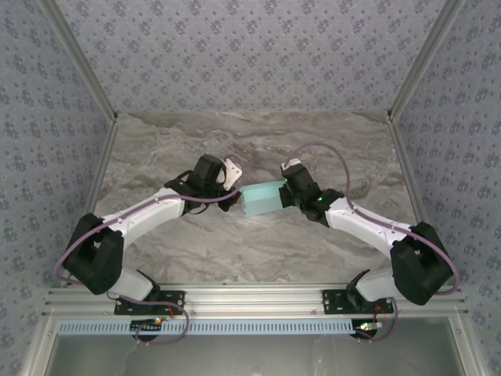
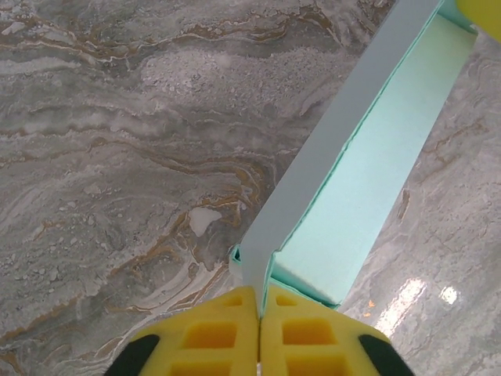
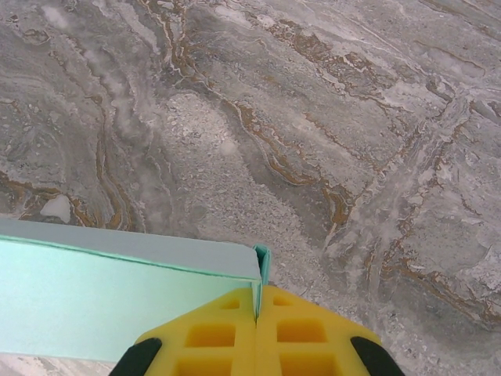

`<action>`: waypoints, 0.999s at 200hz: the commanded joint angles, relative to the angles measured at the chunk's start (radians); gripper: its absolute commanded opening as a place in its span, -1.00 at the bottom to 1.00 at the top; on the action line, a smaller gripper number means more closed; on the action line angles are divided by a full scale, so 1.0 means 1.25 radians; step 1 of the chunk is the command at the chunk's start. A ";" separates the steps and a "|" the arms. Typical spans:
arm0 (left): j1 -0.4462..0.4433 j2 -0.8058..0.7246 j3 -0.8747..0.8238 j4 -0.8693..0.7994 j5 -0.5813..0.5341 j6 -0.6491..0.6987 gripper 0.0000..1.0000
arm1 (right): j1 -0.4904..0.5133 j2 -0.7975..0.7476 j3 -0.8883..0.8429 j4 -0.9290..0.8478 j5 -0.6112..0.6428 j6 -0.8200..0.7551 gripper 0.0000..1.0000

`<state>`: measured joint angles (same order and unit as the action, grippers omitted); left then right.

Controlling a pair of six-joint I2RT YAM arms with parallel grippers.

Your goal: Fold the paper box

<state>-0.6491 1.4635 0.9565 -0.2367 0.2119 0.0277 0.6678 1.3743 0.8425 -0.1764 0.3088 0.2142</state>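
Paper box [image 1: 262,200], partly formed, sits between both arms over the middle of the tabletop [image 1: 235,254]. We find the left fingers [image 2: 211,337] pinching one corner edge and the right fingers [image 3: 313,337] pinching the opposite end. Risk, in our judgement: uneven pulling could tear or crease the thin card, or one pinch could slip.

Grey-brown marbled tabletop [image 1: 250,251], enclosed on three sides by walls [image 1: 250,55] in pale blue floral wallpaper; an aluminium rail [image 1: 250,299] runs along its near edge.
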 commanded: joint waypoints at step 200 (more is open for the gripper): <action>-0.022 -0.021 0.040 -0.056 -0.059 -0.014 -0.61 | 0.013 0.012 -0.001 -0.065 -0.011 0.007 -1.00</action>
<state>-0.6697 1.4681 0.9848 -0.2893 0.1558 0.0101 0.6750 1.3743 0.8425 -0.1772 0.3107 0.2146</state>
